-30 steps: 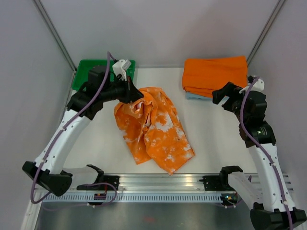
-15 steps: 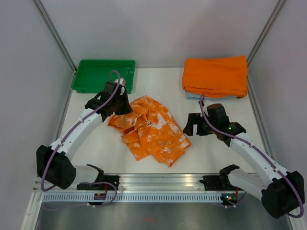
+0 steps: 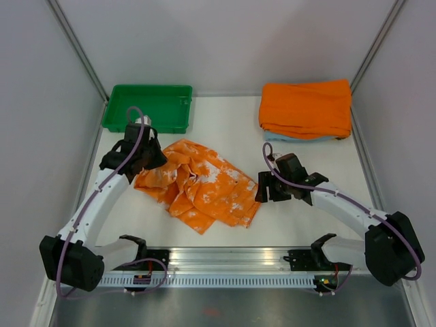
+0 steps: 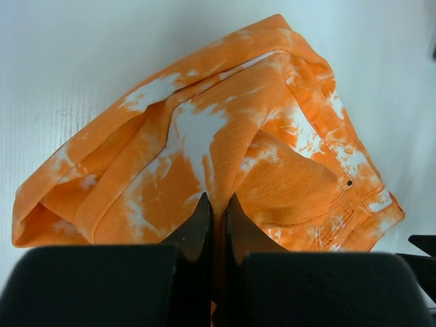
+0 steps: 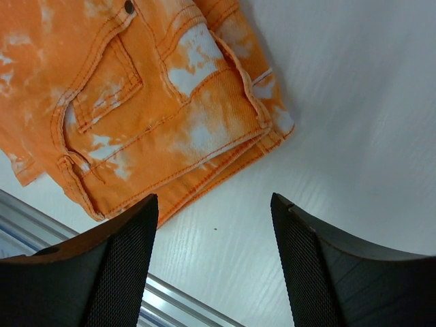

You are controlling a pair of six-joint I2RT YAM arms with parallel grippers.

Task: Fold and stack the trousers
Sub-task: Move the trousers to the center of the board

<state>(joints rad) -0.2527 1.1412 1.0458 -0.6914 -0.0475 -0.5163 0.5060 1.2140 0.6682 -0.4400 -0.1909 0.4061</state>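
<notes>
The trousers (image 3: 199, 184), orange with white splashes, lie crumpled on the white table, left of centre. My left gripper (image 3: 147, 161) is at their left end, shut on a raised fold of the cloth (image 4: 225, 136); in the left wrist view its gripper (image 4: 216, 201) pinches that ridge. My right gripper (image 3: 263, 192) is low over the table just right of the trousers' waist corner (image 5: 163, 116). In the right wrist view this gripper (image 5: 214, 204) is open over bare table, with nothing between its fingers.
A green tray (image 3: 146, 107) stands at the back left. A folded plain orange cloth (image 3: 306, 105) lies on a light blue one (image 3: 275, 136) at the back right. The aluminium rail (image 3: 225, 262) runs along the near edge, close to the trousers' front corner.
My left gripper has pulled the trousers leftward and lowered them onto the table. My right arm swung in from the back right to the trousers' right edge, its jaws narrowing somewhat.
</notes>
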